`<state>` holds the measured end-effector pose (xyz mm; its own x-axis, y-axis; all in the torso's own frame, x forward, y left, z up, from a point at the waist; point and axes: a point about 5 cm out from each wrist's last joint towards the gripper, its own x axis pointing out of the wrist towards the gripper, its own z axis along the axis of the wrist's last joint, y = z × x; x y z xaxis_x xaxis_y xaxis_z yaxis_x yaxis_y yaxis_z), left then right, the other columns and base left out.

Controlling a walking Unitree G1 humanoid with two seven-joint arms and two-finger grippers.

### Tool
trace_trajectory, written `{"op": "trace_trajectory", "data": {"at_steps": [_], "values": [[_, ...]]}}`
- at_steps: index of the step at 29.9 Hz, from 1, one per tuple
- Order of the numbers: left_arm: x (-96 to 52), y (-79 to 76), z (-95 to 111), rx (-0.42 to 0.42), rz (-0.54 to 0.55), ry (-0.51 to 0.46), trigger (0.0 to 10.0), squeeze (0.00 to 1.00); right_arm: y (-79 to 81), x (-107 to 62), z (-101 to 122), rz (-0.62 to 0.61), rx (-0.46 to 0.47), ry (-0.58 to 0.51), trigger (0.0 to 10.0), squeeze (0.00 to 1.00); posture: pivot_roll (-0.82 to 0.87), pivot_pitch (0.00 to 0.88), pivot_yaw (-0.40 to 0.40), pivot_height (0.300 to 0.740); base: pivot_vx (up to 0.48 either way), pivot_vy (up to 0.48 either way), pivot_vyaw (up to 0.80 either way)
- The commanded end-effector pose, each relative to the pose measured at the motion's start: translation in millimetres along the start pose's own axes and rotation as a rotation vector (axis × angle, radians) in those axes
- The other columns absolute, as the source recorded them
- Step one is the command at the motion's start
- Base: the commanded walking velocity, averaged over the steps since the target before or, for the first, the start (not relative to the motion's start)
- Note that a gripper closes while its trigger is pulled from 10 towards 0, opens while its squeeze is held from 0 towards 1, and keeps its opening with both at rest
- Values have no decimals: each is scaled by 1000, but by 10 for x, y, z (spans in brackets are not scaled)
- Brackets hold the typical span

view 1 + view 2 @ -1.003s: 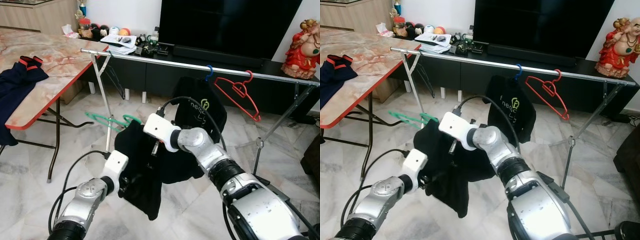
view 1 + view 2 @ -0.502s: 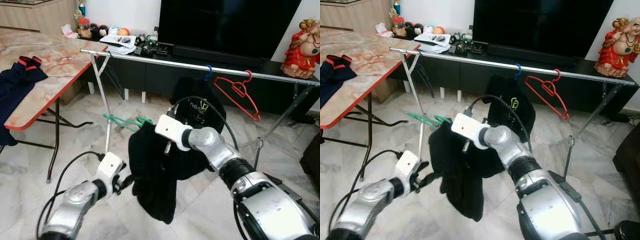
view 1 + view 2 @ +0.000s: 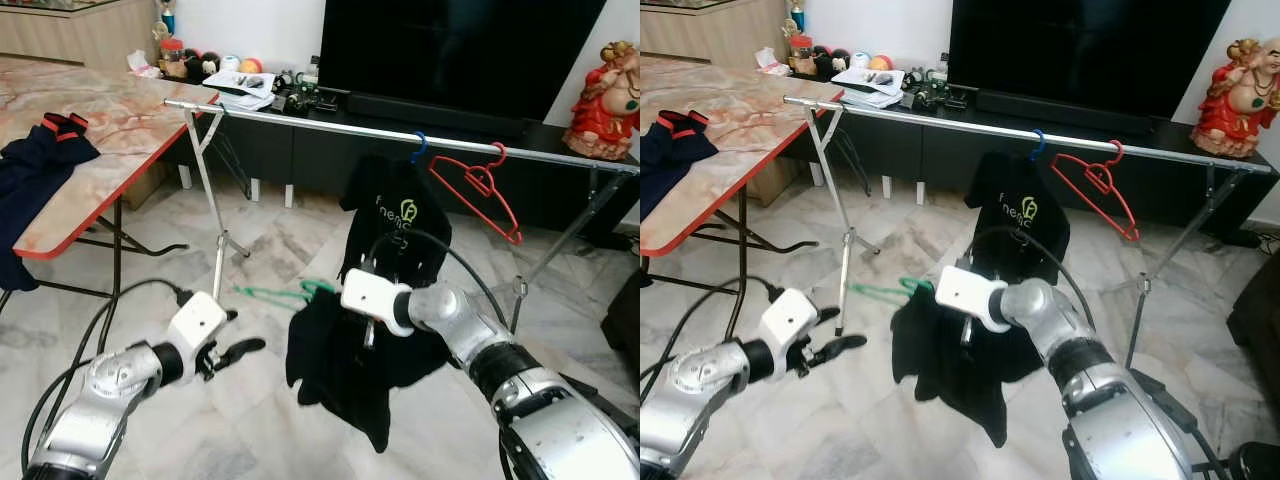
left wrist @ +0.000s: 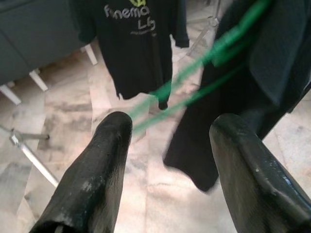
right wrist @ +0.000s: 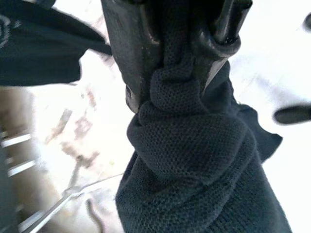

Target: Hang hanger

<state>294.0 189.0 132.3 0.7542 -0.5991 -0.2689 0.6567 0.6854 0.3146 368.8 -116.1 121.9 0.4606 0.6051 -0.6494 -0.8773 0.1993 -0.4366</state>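
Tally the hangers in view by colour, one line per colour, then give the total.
Green hanger, inside the dark garment that the right gripper clamps: 1
Red hanger, bare on the rail: 1
Blue hanger, only its hook showing above the printed black shirt: 1
Dark hanger, at the left end of the rail: 1
Total: 4

Only readable print is on the black T-shirt (image 4: 133, 43) hanging from the rail (image 3: 330, 123), at abt 12 o'clock from the robot. Left wrist view shows whitish-grey chest lettering, roughly "fınema" w/ "L6" (or similar) on the line below, under a small green-and-white logo; letters too blurred to be sure. Nothing else legible, incl. the papers (image 3: 240, 83) at 11 o'clock.
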Motion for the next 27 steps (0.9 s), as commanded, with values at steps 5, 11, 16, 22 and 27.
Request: {"op": "trace_trajectory", "data": {"at_steps": [5,11,16,22,27], "values": [[1,-152,-10,47,-124,33,10000,0,19,-128,-64,87,-66,-37,0,0,130,26,-85,740,0,0,0],[-28,-250,-74,54,-253,87,10000,0,122,-201,-49,243,-91,-133,0,0,130,26,-82,740,0,0,0],[-31,-250,-72,61,-289,96,10000,0,182,-219,-101,295,-104,-127,0,0,133,19,-71,740,0,0,0],[-62,-316,-97,40,-383,131,10000,0,226,-198,-113,312,-99,-135,0,0,134,7,-62,740,0,0,0],[-88,-395,-125,11,-460,151,10000,0,238,-157,-54,315,-102,-155,0,0,134,0,-56,740,0,0,0]]}}
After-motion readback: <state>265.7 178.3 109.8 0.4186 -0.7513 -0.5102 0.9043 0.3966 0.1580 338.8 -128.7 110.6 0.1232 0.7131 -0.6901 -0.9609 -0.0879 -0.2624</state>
